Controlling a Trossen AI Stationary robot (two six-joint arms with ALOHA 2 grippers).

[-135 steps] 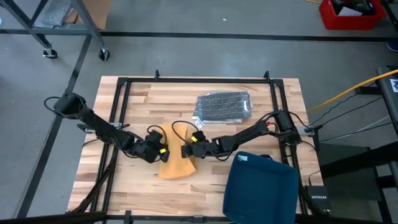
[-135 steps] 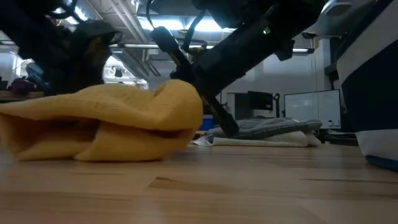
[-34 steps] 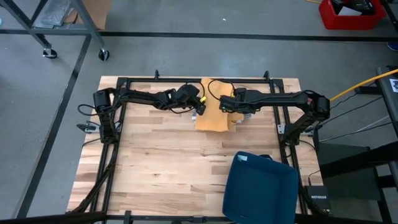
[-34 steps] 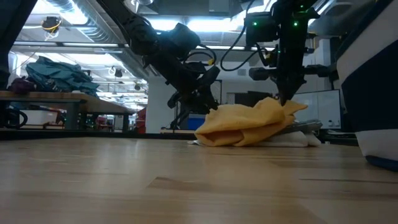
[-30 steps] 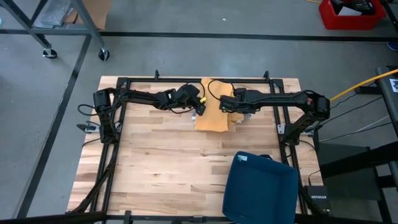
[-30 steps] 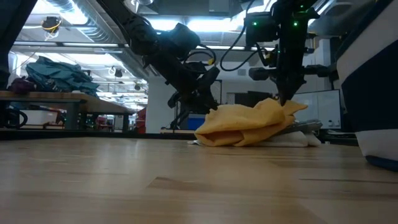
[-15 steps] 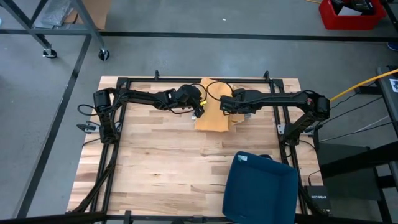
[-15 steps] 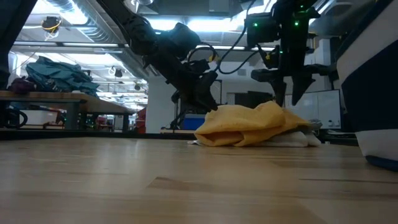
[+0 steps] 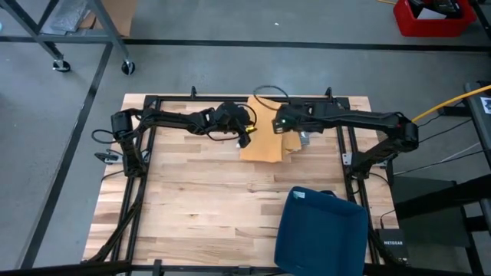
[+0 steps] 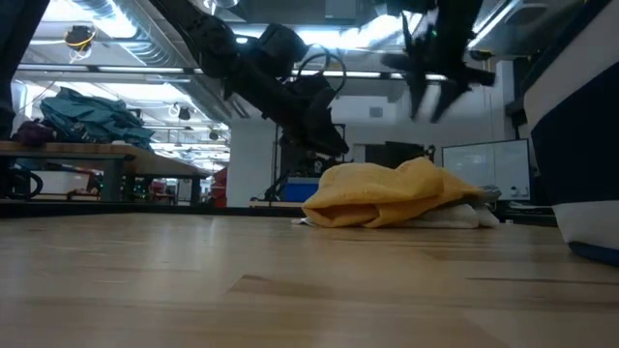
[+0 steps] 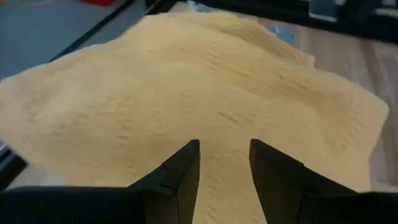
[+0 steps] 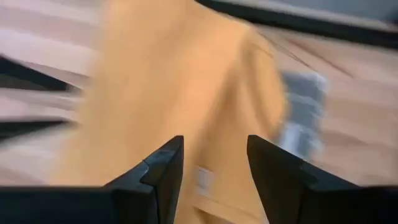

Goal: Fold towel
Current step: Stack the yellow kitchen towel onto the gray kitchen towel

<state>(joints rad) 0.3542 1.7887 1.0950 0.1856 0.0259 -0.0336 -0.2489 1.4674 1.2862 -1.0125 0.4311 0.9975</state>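
Observation:
The yellow towel (image 9: 265,136) lies folded in a bunched stack near the table's far edge, resting partly on a grey towel (image 9: 304,139). The low view shows it as a soft mound (image 10: 392,196) on the pale cloth (image 10: 455,216). My left gripper (image 9: 246,138) hovers open just above the towel's left end (image 11: 205,93). My right gripper (image 10: 435,97) hangs open well above the towel's right part, with the yellow cloth (image 12: 180,93) below its fingers. Neither gripper holds anything.
A dark blue bin (image 9: 322,228) stands at the table's near right corner. A black metal frame (image 9: 153,103) runs around the table top. Bare wood (image 9: 199,207) stretches from the towels toward the near and left edges.
My right gripper has opened, let go of the towel's raised right peak and risen straight up. The peak has sunk back onto the mound. My left gripper has rolled about its own line and lifted slightly off the towel's left end.

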